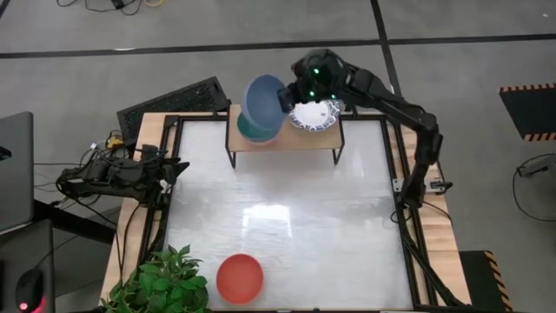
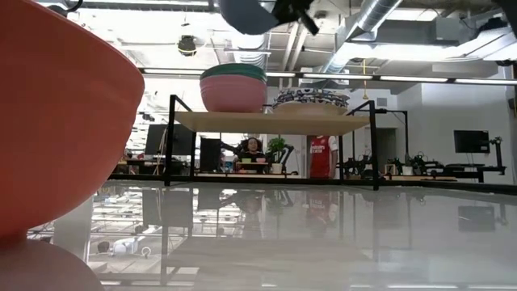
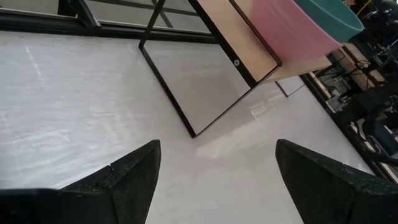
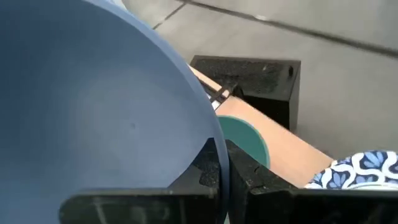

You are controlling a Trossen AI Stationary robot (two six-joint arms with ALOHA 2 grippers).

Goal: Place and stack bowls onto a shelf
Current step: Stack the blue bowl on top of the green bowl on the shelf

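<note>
Table point(image 1: 287, 226), red bowl point(image 1: 239, 278) beside plant point(image 1: 165, 283)

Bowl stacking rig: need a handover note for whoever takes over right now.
Right gripper: shut on the plain blue round bowl, held above the stack at the left end of the small wooden-topped shelf.
Left gripper: open, waiting at the table's left edge.
Done: dark green bowl nested in pink bowl on the shelf; white blue-patterned bowls stacked on its right end.
Left: set the blue bowl on the green one; then fetch the red bowl at the table's near edge.
</note>
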